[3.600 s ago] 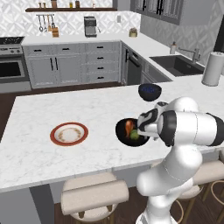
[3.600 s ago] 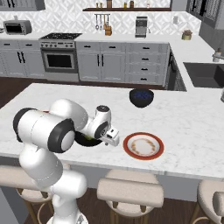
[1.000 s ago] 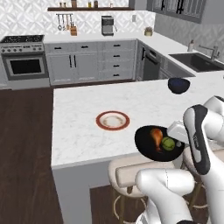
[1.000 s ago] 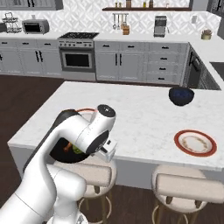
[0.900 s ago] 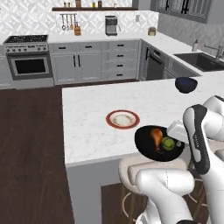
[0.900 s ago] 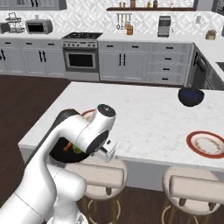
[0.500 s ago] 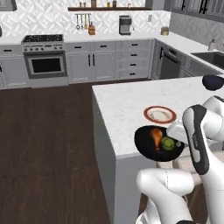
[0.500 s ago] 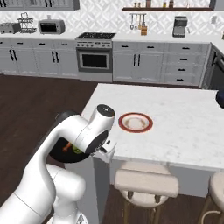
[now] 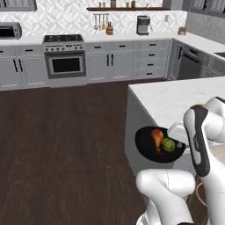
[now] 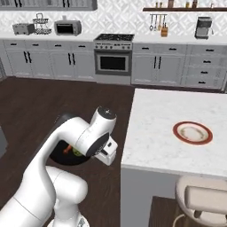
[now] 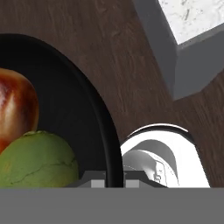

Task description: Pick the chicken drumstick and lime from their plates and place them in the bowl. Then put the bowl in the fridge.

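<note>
Black and glossy, the bowl [image 9: 154, 146] hangs out over the dark wood floor in the left base view, just off the corner of the marble island [image 9: 176, 99], and we have the chicken drumstick [image 9: 157, 136] and the lime [image 9: 168, 144] lying side by side inside it, touching. Our gripper [image 9: 179, 143] sits at the bowl's right rim, though from here we cannot make out the fingers. Over to the right base view: the bowl [image 10: 60, 155] peeks out from behind our white arm, low beside the island, with a sliver of drumstick [image 10: 68, 149] and lime [image 10: 77, 153] showing, and one red-rimmed plate [image 10: 193, 132] rests on the marble top, well apart from the bowl. Now the hand view: the bowl's rim [image 11: 105, 135] runs straight down between our fingertips, so we are clamped narrowly onto it, with the lime [image 11: 37, 159] and drumstick [image 11: 15, 107] close inside.
</note>
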Tool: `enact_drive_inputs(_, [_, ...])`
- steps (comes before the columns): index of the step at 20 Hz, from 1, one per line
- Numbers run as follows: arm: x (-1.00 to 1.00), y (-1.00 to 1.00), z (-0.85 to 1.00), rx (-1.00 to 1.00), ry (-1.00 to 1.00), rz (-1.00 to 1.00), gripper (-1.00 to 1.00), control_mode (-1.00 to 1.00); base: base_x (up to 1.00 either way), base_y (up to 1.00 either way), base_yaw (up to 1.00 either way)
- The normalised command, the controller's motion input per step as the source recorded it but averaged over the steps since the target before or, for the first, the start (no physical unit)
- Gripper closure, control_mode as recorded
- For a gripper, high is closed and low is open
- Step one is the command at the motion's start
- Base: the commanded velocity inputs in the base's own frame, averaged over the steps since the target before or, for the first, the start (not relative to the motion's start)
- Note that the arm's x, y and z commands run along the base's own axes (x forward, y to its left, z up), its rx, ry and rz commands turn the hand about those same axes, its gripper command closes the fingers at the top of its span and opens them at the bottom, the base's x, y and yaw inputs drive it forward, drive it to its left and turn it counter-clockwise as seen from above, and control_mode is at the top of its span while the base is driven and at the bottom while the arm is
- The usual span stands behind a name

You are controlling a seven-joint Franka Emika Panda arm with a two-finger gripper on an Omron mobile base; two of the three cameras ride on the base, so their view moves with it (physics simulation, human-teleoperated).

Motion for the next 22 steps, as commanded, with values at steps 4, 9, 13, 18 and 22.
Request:
enact_drive_inputs(4, [0.0,0.0,0.0,0.0,0.0,0.0,1.0,1.0,0.93,1.0,0.0])
enact_drive_inputs(9, [0.0,0.0,0.0,0.0,0.0,0.0,1.0,1.0,1.0,1.0,0.0])
enact_drive_inputs(13, [0.0,0.0,0.0,0.0,0.0,0.0,1.0,1.0,1.0,1.0,0.0])
enact_drive_inputs(18, [0.0,0.0,0.0,0.0,0.0,0.0,1.0,1.0,1.0,0.81,0.07])
enact_drive_inputs(22, [0.0,0.0,0.0,0.0,0.0,0.0,1.0,1.0,1.0,0.51,0.09])
